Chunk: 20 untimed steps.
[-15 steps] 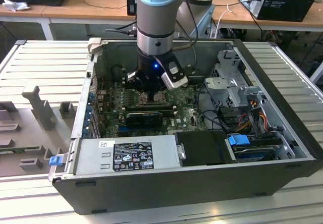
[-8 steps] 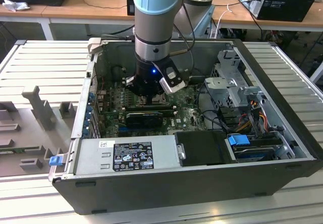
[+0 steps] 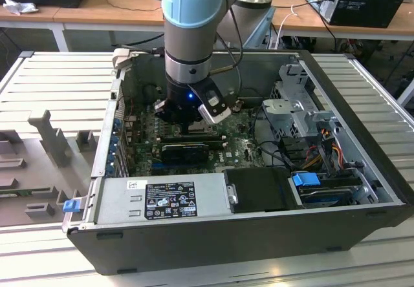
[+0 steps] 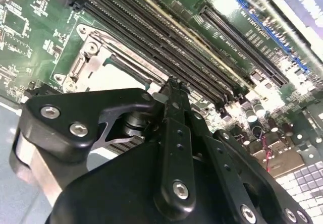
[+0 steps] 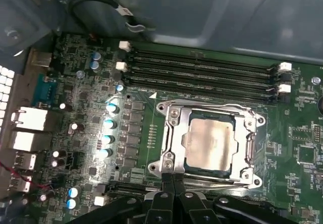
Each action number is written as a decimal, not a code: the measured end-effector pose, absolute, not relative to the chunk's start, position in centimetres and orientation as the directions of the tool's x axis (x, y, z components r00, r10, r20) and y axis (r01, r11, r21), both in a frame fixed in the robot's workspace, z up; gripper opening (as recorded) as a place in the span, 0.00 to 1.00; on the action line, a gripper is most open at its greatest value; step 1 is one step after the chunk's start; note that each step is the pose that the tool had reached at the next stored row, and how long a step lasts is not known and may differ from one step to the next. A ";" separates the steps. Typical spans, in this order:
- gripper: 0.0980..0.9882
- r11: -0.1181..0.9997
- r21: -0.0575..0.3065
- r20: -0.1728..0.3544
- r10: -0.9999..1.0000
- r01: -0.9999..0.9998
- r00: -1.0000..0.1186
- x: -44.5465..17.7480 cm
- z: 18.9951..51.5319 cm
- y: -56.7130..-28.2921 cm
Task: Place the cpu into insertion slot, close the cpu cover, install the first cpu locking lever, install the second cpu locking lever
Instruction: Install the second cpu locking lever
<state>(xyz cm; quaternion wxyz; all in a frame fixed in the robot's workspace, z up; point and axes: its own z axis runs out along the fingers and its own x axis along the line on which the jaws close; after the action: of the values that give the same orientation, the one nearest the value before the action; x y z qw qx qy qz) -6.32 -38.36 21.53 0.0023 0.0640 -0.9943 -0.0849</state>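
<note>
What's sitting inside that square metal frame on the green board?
The cpu, a silver-grey chip, lies flat in the slot, showing through the cover window. The cover's rim hides the chip's edges, and the socket beneath it cannot be seen.

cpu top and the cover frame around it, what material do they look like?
The cpu top looks like brushed, pale silver metal with a soft sheen. The cpu cover looks like dull stamped steel: thin grey frame with screws at the corners. Exact alloys can't be told.
</note>
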 end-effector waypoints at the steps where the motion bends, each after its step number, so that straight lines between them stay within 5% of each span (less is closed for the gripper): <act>1: 0.01 0.971 0.201 -0.010 -0.127 -0.127 -0.992 -6.6 21.5 -39.1; 2: 0.01 0.962 0.240 -0.016 -0.127 -0.127 -0.992 -7.0 21.4 -39.6; 4: 0.01 0.956 0.264 -0.019 -0.127 -0.127 -0.992 -7.0 21.1 -39.9; 20: 0.01 0.930 0.345 -0.029 -0.127 -0.129 -0.991 -7.4 19.5 -40.9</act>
<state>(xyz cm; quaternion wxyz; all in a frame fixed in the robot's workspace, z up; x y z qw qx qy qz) -7.41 -40.90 19.51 -0.0033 0.0652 -0.9823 -0.1756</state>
